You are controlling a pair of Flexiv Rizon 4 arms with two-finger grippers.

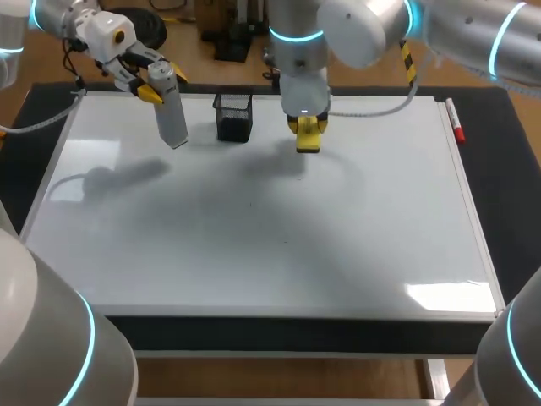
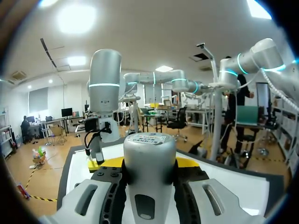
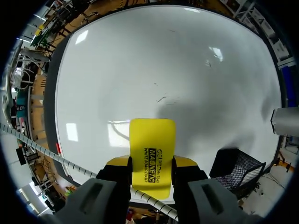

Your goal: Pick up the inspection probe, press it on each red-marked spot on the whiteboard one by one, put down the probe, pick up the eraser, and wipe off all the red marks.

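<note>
Caught the dark table (image 1: 507, 186) first, nearly covered by the whiteboard (image 1: 270, 254) lying flat on it. Picked out the left arm (image 1: 93, 34) coming in at the far left corner and the right arm (image 1: 304, 68) dropping straight down over the far middle of the board. Found the left gripper (image 1: 162, 83) clamped on the probe (image 1: 171, 114), a grey cylinder with a yellow fingertip against each side, held tilted and clear of the board above its far left corner, with a shadow thrown on the white surface nearer the front. Confirmed that grip from the left wrist view: probe (image 2: 149, 158) filling the space between the two fingers of the left gripper (image 2: 149, 163). Spotted a black mesh basket (image 1: 233, 117) standing on the board between the two grippers, just beside the probe. Saw the right gripper (image 1: 308, 134) pointing down and pinching the yellow eraser (image 1: 308, 145) from both sides; could not tell whether the eraser touched the board. Got the same from the right wrist view: eraser (image 3: 152, 154) sticking out ahead of the right gripper (image 3: 152, 163), basket (image 3: 236, 170) off to one side. Noted a red marker (image 1: 455, 121) lying along the board's far right edge. Made out only a few faint thin strokes (image 3: 163, 99) on the whiteboard (image 3: 163, 51) ahead of the eraser.
</note>
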